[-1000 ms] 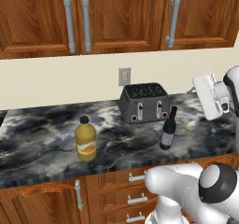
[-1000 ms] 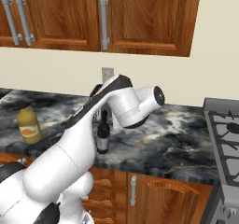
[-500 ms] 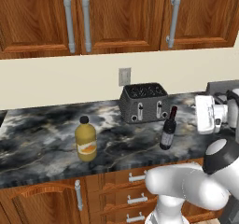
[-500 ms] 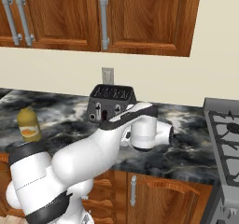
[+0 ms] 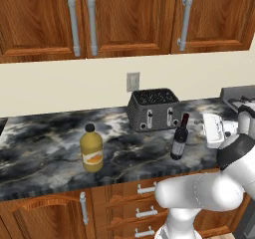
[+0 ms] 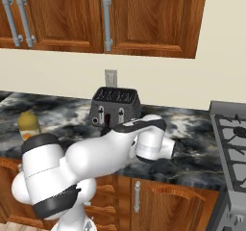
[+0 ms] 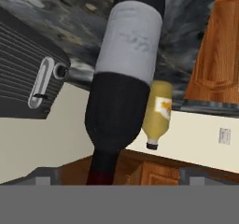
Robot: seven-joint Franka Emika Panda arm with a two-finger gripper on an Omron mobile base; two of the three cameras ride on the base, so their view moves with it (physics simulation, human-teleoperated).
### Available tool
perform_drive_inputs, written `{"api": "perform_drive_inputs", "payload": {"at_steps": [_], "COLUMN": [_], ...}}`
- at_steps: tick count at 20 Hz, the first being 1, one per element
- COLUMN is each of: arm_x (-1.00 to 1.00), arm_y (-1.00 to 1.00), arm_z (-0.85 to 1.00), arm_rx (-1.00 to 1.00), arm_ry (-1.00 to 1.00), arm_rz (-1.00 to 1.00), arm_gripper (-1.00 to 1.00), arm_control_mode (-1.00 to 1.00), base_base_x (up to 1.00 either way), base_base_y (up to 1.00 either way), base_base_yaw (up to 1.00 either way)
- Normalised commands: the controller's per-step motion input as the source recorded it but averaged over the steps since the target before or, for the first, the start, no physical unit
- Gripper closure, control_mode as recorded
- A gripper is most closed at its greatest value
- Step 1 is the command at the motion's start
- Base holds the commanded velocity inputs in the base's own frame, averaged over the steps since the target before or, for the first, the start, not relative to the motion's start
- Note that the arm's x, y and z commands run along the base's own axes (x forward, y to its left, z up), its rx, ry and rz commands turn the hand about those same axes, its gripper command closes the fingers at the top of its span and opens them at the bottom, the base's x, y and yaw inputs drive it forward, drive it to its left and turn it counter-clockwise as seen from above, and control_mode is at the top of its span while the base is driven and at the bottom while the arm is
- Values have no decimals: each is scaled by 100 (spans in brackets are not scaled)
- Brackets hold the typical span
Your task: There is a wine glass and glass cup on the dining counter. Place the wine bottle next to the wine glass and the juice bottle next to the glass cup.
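The wine bottle [image 5: 179,138], dark with a red top and a pale label, stands on the marbled wall counter [image 5: 40,153] in front of the toaster. My gripper [image 5: 202,129] hangs just to its right at neck height. In the hand view the gripper [image 7: 119,181] is open, and the wine bottle [image 7: 123,78] looms close with its neck between the two spread finger tips, touching neither. The yellow juice bottle [image 5: 92,149] stands further left on the same counter; it also appears behind the wine bottle as the juice bottle [image 7: 157,114] and as the juice bottle [image 6: 27,124]. The wine glass, glass cup and dining counter are out of view.
A dark toaster [image 5: 152,109] sits against the wall right behind the wine bottle, with a wall socket [image 5: 133,81] above it. A stove [image 6: 233,134] adjoins the counter on the right. Wooden cabinets [image 5: 124,14] hang overhead, and drawers [image 5: 144,203] lie below the counter.
The arm has swung down: the hand dropped from high at the right to neck height beside the wine bottle. Both bottles stay where they were.
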Motion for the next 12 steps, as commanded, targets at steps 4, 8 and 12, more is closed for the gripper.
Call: {"api": "perform_drive_inputs", "payload": {"at_steps": [4, 8, 12], "arm_x": [0, 2, 0], "arm_y": [29, 19, 16], "arm_z": [-14, -18, -3], "arm_rx": [6, 2, 0], "arm_ry": [1, 2, 0], "arm_rz": [0, 0, 0], "arm_gripper": [-100, -100, -100], "arm_control_mode": [-100, -100, -100], "base_base_x": [0, 0, 0], "base_base_y": [0, 0, 0], "base_base_yaw": [0, 0, 0]}}
